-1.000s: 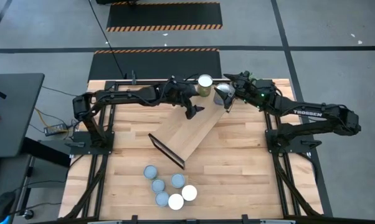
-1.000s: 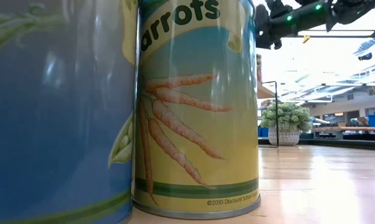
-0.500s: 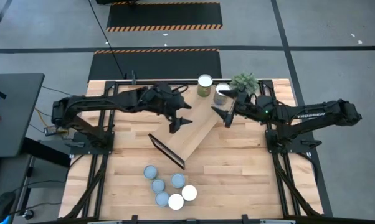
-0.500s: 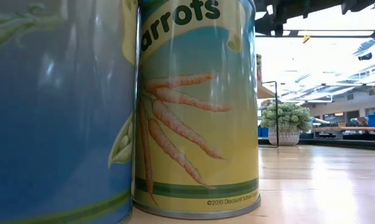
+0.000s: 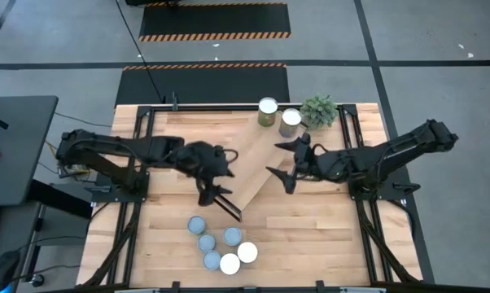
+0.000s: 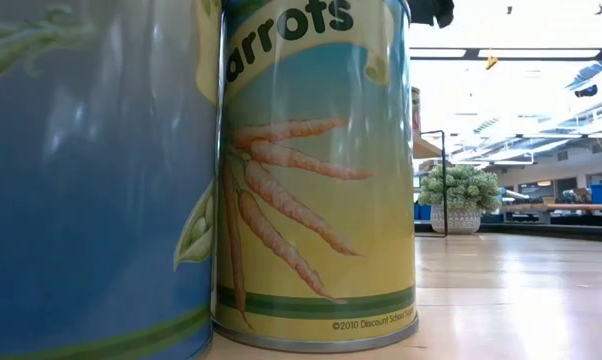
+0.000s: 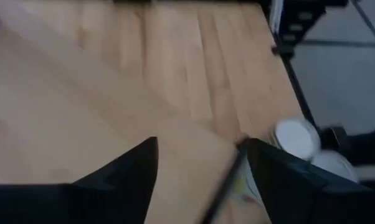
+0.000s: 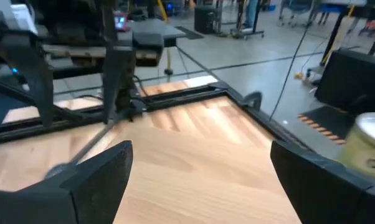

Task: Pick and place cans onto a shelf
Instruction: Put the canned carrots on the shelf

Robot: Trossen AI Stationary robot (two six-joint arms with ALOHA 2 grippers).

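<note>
Starting at the left of the pale slatted wooden table (image 5: 326, 228), our left gripper (image 5: 215, 189) hangs over the near end of the long light-wood shelf (image 5: 249, 175) with dark end frames, which lies at a slant across the middle; its fingers (image 7: 122, 180) stand apart with the shelf's dark end frame between them, holding nothing. Just ahead of it, near the front edge, six short round cans (image 5: 221, 246) with white or pale blue-grey tops sit clustered and touching. We judge them stiff, smooth-sided and fairly light, likely to slip if pinched high, so we would take one across its side wall, around mid-height, picking an outer can first. Further right, two more cans (image 5: 278, 114) stand upright at the shelf's far end beside a small green potted plant (image 5: 319, 110). Our right gripper (image 5: 288, 163) hovers beside the shelf's right edge, fingers (image 8: 88, 183) spread wide and empty.
</note>
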